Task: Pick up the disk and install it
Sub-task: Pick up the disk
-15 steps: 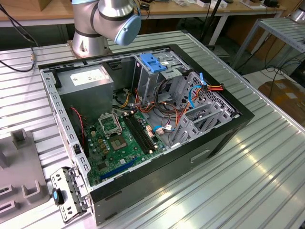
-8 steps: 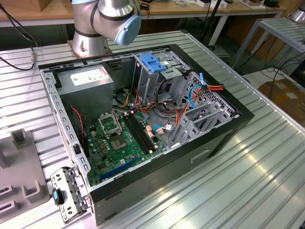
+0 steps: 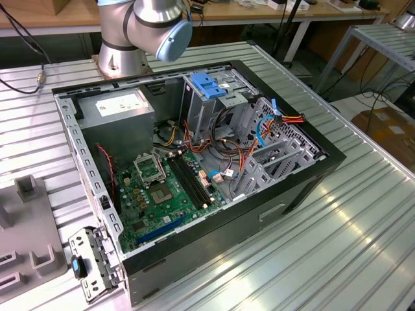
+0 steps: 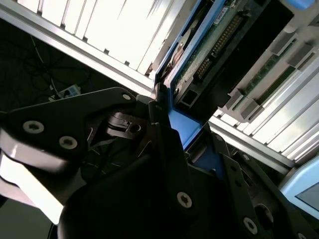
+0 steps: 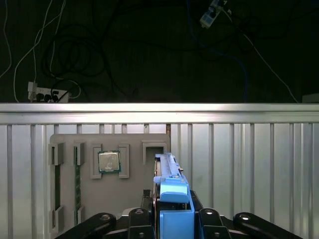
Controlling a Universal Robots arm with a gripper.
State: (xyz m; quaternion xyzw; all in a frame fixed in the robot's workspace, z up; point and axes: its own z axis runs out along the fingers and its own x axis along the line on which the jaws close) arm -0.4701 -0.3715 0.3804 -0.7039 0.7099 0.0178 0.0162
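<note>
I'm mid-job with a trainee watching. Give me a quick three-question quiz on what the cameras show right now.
1. True or false: in the first wrist view, the gripper is closed on the disk, which stands on edge.
2. Multiple choice: in the first wrist view, what sits in the square pocket of the grey tray? A) a processor chip B) a fan C) a screw
3. Fill in: in the exterior view, the plastic top of the drive cage inside the open case is coloured ____.

Key: 1 true; 2 A; 3 blue.
</note>
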